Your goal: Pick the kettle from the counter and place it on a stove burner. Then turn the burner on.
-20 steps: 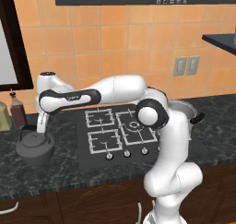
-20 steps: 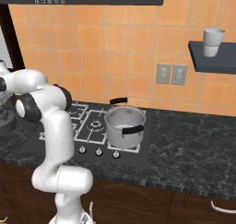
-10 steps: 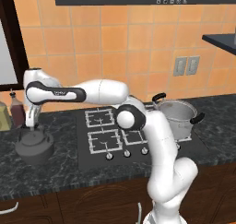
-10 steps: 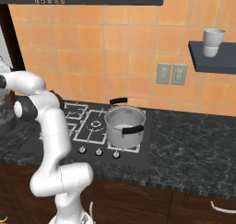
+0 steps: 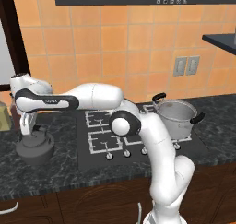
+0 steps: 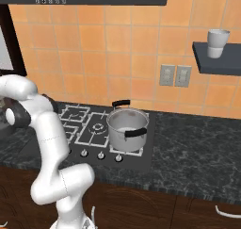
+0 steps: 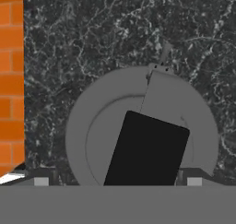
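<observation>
The dark grey kettle [image 5: 34,147] stands on the speckled counter [image 5: 60,170], left of the black cooktop. My arm stretches far to the left, and the gripper [image 5: 28,126] hangs straight above the kettle, at its handle. From the hand view I look down on the kettle's round body [image 7: 87,131], and its dark handle [image 7: 147,149] runs between my fingers. The gripper [image 7: 117,181] is open, its fingertips [image 7: 41,180] wide apart on either side of the handle. A small square burner [image 5: 105,141] with a pale grate lies front left on the stove.
A shiny steel pot [image 5: 174,118] with black handles stands on the right side of the stove. Silver knobs [image 5: 124,154] line the cooktop's front edge. A brown bottle [image 5: 15,113] stands at the tiled wall just behind the kettle. The orange wall [image 7: 11,80] lies behind the kettle.
The arm has swung further left and the hand has settled over the kettle. The kettle and pot have not moved.
</observation>
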Motion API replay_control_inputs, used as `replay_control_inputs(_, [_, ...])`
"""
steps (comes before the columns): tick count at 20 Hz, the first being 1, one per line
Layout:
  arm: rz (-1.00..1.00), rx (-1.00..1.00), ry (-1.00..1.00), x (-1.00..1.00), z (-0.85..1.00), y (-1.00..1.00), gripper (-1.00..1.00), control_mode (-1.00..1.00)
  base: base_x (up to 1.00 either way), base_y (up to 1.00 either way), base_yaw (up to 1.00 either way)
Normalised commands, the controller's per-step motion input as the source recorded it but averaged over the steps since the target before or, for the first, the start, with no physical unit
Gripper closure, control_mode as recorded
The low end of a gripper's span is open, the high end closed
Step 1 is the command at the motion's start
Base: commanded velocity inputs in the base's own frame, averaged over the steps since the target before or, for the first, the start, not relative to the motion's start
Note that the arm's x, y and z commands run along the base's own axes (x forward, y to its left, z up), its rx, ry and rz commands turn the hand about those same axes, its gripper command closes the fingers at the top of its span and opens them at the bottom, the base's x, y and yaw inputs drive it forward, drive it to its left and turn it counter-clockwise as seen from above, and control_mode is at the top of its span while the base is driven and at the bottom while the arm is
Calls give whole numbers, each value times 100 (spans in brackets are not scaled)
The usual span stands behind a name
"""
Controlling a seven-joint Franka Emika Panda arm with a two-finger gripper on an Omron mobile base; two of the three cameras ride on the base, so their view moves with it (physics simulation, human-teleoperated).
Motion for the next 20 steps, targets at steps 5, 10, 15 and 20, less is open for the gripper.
replay_control_inputs(5, [-2,0,-11,-2,-20,-17,-100,-100,0,0,0])
replay_control_inputs(10, [0,1,0,0,0,-2,100,-100,0,0,0])
replay_control_inputs(15, [0,0,0,1,0,0,100,-100,0,0,0])
replay_control_inputs(20, [-1,0,-2,-4,31,-3,100,-100,0,0,0])
